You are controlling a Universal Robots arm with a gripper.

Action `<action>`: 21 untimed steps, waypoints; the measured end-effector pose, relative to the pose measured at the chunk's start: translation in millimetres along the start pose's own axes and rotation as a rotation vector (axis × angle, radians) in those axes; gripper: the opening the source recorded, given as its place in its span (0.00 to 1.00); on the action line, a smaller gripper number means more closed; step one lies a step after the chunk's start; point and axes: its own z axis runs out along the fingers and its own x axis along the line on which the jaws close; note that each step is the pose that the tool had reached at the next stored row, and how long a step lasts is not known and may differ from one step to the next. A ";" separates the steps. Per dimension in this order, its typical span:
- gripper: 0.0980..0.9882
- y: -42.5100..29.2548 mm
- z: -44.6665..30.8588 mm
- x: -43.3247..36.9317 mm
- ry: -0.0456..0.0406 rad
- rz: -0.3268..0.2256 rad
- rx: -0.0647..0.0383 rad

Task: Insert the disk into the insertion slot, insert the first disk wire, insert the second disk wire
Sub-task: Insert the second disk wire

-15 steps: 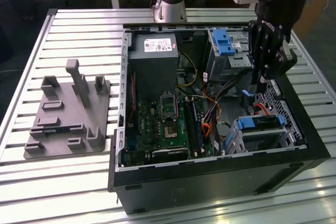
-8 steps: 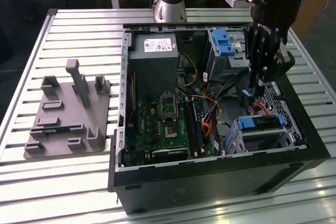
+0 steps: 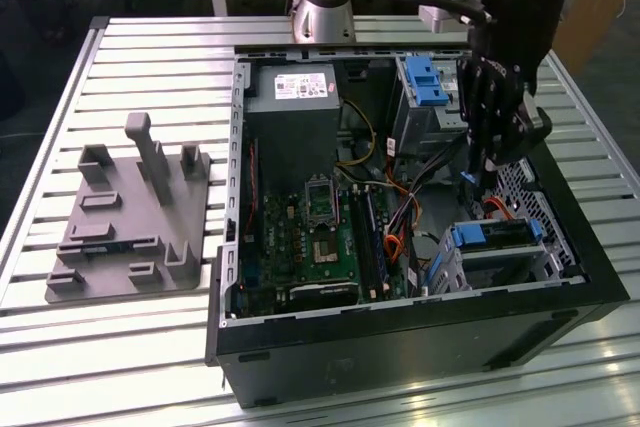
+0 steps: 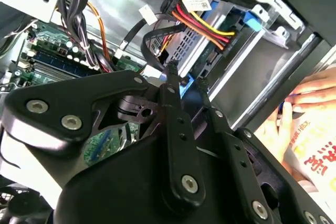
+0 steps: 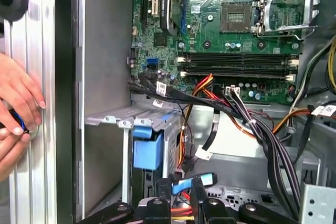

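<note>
Seating of the disk (image 3: 497, 235) looks done: its silver body in the bright blue carrier lies inside the insertion slot (image 3: 447, 265), the perforated metal cage in the corner of the open computer case (image 3: 400, 347) towards the exterior view's right. The gripper (image 3: 473, 175) hangs inside the case close to that cage, between it and the taller bay with a blue latch (image 3: 425, 82). In both wrist views its black fingers (image 4: 176, 124) stand part open around a small blue plug (image 4: 186, 85), which sits at their tips just short of the end of the disk. A black wire (image 4: 149, 40) loops up from the plug. A bundle of red, yellow and orange wires (image 4: 205, 19) reaches the same end of the disk; whether its connector is fully home cannot be told. In the first wrist view the green motherboard (image 5: 236, 24) lies beyond the cage, with more black cables crossing in front of it. A person's hand (image 5: 16, 103) rests outside the case wall on the slatted metal table (image 3: 150, 57), holding something small and dark blue. Well apart from the case, towards the exterior view's left, a grey fixture plate (image 3: 120, 237) with upright posts lies flat on the table.
</note>
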 end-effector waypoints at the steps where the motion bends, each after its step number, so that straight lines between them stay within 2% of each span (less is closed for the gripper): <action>1: 0.23 3.3 0.2 -0.2 0.0016 0.002 0.007; 5: 0.23 12.1 0.1 -0.8 0.0062 0.016 0.066; 6: 0.23 14.0 0.4 -1.1 0.0076 0.019 0.077; 7: 0.23 16.0 0.9 -1.7 0.0095 0.020 0.082; 9: 0.23 17.0 1.6 -4.3 0.0142 0.021 0.084; 10: 0.23 17.0 1.9 -6.1 0.0192 0.021 0.083; 11: 0.23 17.0 2.2 -7.6 0.0292 0.020 0.083; 12: 0.23 16.9 2.3 -8.9 0.0425 0.018 0.083; 15: 0.23 16.8 2.1 -12.7 0.0957 0.010 0.082; 16: 0.23 16.8 2.3 -14.0 0.1094 0.008 0.081; 17: 0.23 16.8 3.1 -15.2 0.1172 0.007 0.081; 18: 0.23 16.9 4.4 -16.6 0.1197 0.007 0.081; 21: 0.23 17.3 8.1 -19.6 0.1216 0.006 0.077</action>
